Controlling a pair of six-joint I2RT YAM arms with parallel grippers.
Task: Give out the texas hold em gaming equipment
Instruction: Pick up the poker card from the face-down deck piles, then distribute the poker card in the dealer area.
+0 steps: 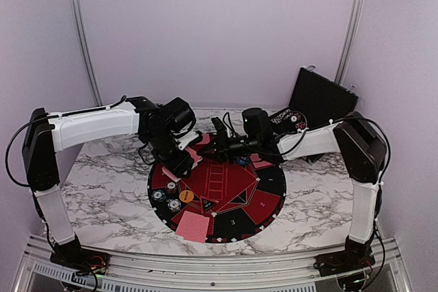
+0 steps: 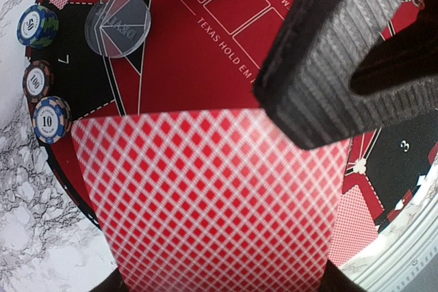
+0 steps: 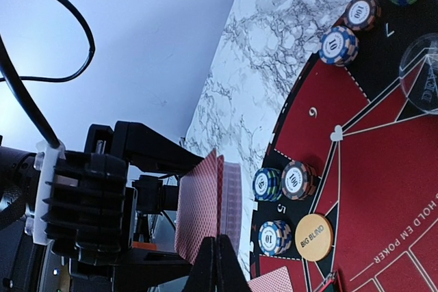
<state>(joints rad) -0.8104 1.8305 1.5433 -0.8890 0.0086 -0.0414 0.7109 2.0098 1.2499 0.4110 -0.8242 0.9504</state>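
My left gripper (image 1: pixel 182 162) hangs over the mat's far left and is shut across a deck of pink-red-backed playing cards (image 2: pixel 212 196), which fills the left wrist view. My right gripper (image 3: pixel 219 254) has come in from the right, its jaws pressed together on the edge of the front card (image 3: pixel 198 210) of that deck. Its padded finger (image 2: pixel 328 52) looms over the deck. Small chip stacks (image 3: pixel 299 179) and an orange "big blind" disc (image 3: pixel 313 237) rest on the mat by seat 5. More chips (image 2: pixel 37 81) and a clear dealer disc (image 2: pixel 118 22) lie by seat 7.
The round red-and-black mat (image 1: pixel 267 200) covers the table's middle. Dealt cards (image 1: pixel 192 226) lie at its near rim and a blue disc (image 1: pixel 241 161) near its far side. An open black case (image 1: pixel 321 97) stands at the back right. Marble tabletop (image 1: pixel 109 196) surrounds the mat.
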